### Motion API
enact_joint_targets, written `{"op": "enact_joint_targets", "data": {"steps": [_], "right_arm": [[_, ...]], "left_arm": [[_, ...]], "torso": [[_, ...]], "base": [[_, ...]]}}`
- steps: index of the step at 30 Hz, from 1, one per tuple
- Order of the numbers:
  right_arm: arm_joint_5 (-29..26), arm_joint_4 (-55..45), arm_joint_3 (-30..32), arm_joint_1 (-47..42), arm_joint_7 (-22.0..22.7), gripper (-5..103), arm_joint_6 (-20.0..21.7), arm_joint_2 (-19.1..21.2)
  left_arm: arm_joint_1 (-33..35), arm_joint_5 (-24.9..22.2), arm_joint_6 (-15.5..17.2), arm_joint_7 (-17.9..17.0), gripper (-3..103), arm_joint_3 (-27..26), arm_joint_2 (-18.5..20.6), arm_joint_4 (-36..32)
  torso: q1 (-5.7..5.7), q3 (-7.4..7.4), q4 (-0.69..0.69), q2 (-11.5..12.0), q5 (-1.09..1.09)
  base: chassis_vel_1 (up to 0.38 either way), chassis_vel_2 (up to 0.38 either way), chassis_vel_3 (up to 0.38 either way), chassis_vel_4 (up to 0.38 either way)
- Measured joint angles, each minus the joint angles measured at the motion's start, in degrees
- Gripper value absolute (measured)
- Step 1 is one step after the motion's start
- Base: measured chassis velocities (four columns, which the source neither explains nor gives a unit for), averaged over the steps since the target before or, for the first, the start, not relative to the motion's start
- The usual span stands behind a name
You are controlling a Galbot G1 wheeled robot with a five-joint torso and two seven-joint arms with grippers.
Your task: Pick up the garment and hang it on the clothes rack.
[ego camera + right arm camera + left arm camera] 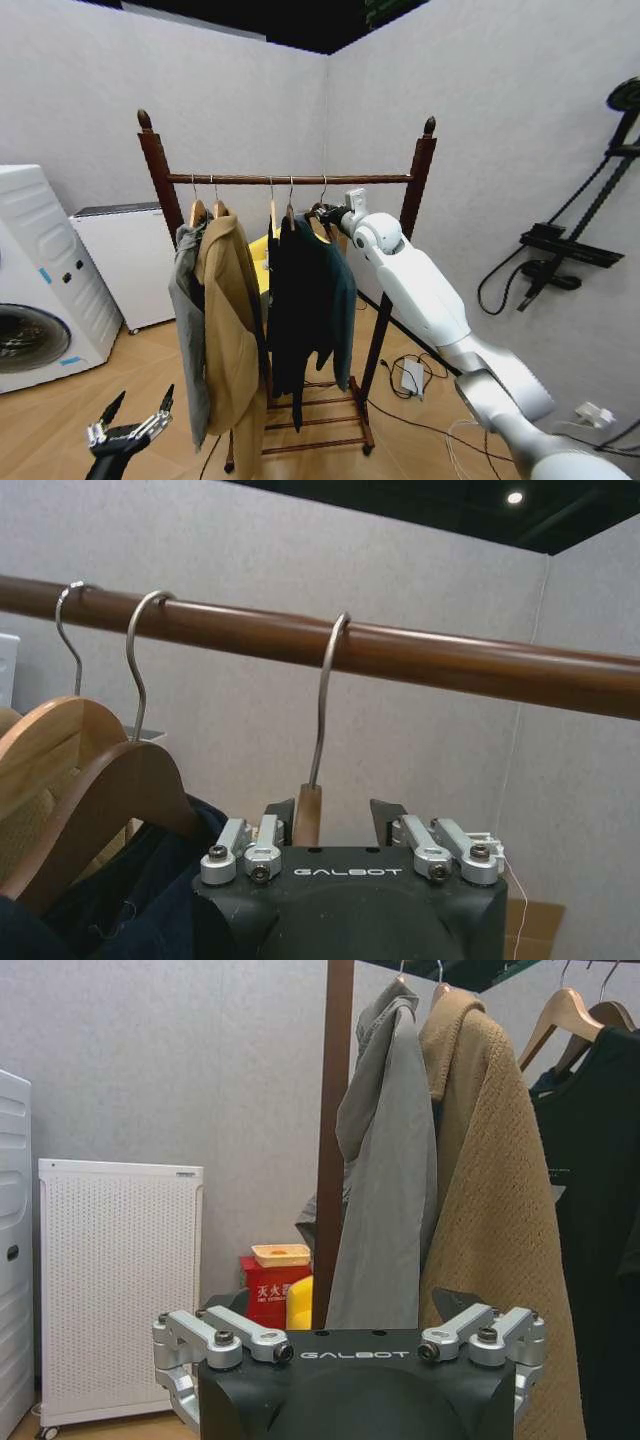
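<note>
The clothes rack (290,180) stands in the middle of the room, its top bar (450,655) carrying several hangers. The garment (338,290), a dark teal jacket, hangs at the right end of the row on a wooden hanger whose wire hook (325,700) sits over the bar. My right gripper (330,213) reaches up to that hanger. Its jaws are open around the hanger's neck (308,815), with a gap on one side. My left gripper (132,425) hangs low at the front left, open and holding nothing, facing the rack's post (335,1110).
A grey jacket (188,300), a tan coat (230,320) and two dark garments (288,300) fill the rest of the rack. A washing machine (40,280) and a white cabinet (125,260) stand at the left. Cables and a plug (410,375) lie on the floor at the right.
</note>
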State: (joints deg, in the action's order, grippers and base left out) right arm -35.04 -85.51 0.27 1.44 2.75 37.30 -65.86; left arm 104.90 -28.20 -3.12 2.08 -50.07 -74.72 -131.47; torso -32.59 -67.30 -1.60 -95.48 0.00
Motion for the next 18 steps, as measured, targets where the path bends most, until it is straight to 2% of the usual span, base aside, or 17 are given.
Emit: {"op": "enact_joint_targets", "data": {"steps": [1, 2, 3, 4, 5, 7, 8, 9, 11, 12, 14, 15, 16, 17, 18], "right_arm": [[0.00, 0.00, 0.00, 0.00, 0.00, 40, 0.00, 0.00], [-1.35, -4.14, 2.16, -2.85, -0.27, 50, -0.67, 2.75], [-2.30, -6.74, 3.15, -4.46, -0.24, 50, -0.90, 4.37], [-3.71, -10.24, 4.35, -6.50, -0.11, 56, -1.22, 6.24], [-3.71, -10.24, 4.35, -6.50, -0.11, 56, -1.22, 6.24], [-7.43, -17.00, 6.62, -10.58, 0.55, 66, -2.57, 9.32], [-9.26, -19.96, 7.85, -12.86, 1.55, 72, -3.23, 10.30], [-9.26, -19.96, 7.85, -12.86, 1.55, 72, -3.23, 10.30], [-10.96, -23.88, 10.67, -17.22, 2.68, 83, -3.89, 11.16], [-10.60, -26.39, 13.25, -21.62, 3.23, 88, -4.42, 11.47], [-9.73, -27.56, 14.99, -24.62, 3.38, 88, -5.04, 11.51], [-6.00, -29.45, 19.52, -30.66, 2.95, 97, -6.22, 11.15], [-2.26, -30.57, 23.65, -35.88, 1.30, 99, -7.68, 10.37], [-2.26, -30.57, 23.65, -35.88, 1.30, 99, -7.68, 10.37], [0.79, -31.09, 26.91, -40.68, 0.40, 99, -9.38, 9.34]], "left_arm": [[0.00, 0.00, 0.00, 0.00, 100, 0.00, 0.00, 0.00], [0.00, 0.00, 0.00, 0.00, 100, 0.00, 0.00, 0.00], [0.00, 0.00, 0.00, 0.01, 100, 0.01, 0.00, 0.00], [0.00, 0.00, 0.00, 0.01, 100, 0.00, 0.00, 0.00], [0.00, 0.00, 0.00, 0.01, 100, 0.00, 0.00, 0.00], [-0.01, 0.00, 0.00, 0.01, 100, 0.00, 0.00, 0.00], [0.00, 0.00, 0.00, 0.00, 100, 0.00, 0.00, 0.00], [0.00, 0.00, 0.00, 0.00, 100, 0.00, 0.00, 0.00], [0.00, 0.00, 0.00, 0.02, 100, 0.00, 0.00, 0.00], [0.00, 0.00, 0.00, 0.01, 100, 0.00, 0.00, 0.00], [0.00, 0.00, 0.00, -0.01, 100, 0.00, 0.00, 0.00], [0.00, 0.00, 0.00, -0.01, 100, 0.00, 0.00, 0.00], [0.00, 0.00, 0.00, 0.01, 100, 0.00, 0.00, 0.00], [0.00, 0.00, 0.00, 0.01, 100, 0.00, 0.00, 0.00], [0.00, 0.00, 0.00, 0.00, 100, 0.00, 0.00, 0.00]], "torso": [[0.00, 0.00, 0.00, 0.00, 0.00], [0.00, 0.00, -0.01, 0.00, 0.01], [0.00, 0.00, -0.02, 0.00, 0.01], [0.00, 0.00, -0.04, 0.00, 0.03], [0.00, 0.00, -0.04, 0.00, 0.03], [0.01, 0.01, -0.05, -0.01, 0.01], [0.02, 0.01, -0.04, -0.01, -0.01], [0.02, 0.01, -0.04, -0.01, -0.01], [0.01, 0.01, -0.01, -0.01, 0.00], [0.01, 0.01, -0.01, -0.02, -0.02], [0.01, 0.00, 0.00, -0.01, 0.00], [0.01, 0.00, -0.02, -0.01, 0.02], [0.01, 0.00, -0.03, -0.02, 0.01], [0.01, 0.00, -0.03, -0.02, 0.01], [0.01, 0.01, -0.03, -0.02, -0.01]], "base": [[0.000, 0.000, 0.000, 0.000], [0.000, 0.000, 0.000, 0.000], [0.000, 0.000, 0.000, 0.000], [0.000, 0.000, 0.000, 0.000], [0.000, 0.000, 0.000, 0.000], [0.000, 0.000, 0.000, 0.000], [0.000, 0.000, 0.000, 0.000], [0.000, 0.000, 0.000, 0.000], [0.000, 0.000, 0.000, 0.000], [0.000, 0.000, 0.000, 0.000], [0.000, 0.000, 0.000, 0.000], [0.000, 0.000, 0.000, 0.000], [0.000, 0.000, 0.000, 0.000], [0.000, 0.000, 0.000, 0.000], [0.000, 0.000, 0.000, 0.000]]}}
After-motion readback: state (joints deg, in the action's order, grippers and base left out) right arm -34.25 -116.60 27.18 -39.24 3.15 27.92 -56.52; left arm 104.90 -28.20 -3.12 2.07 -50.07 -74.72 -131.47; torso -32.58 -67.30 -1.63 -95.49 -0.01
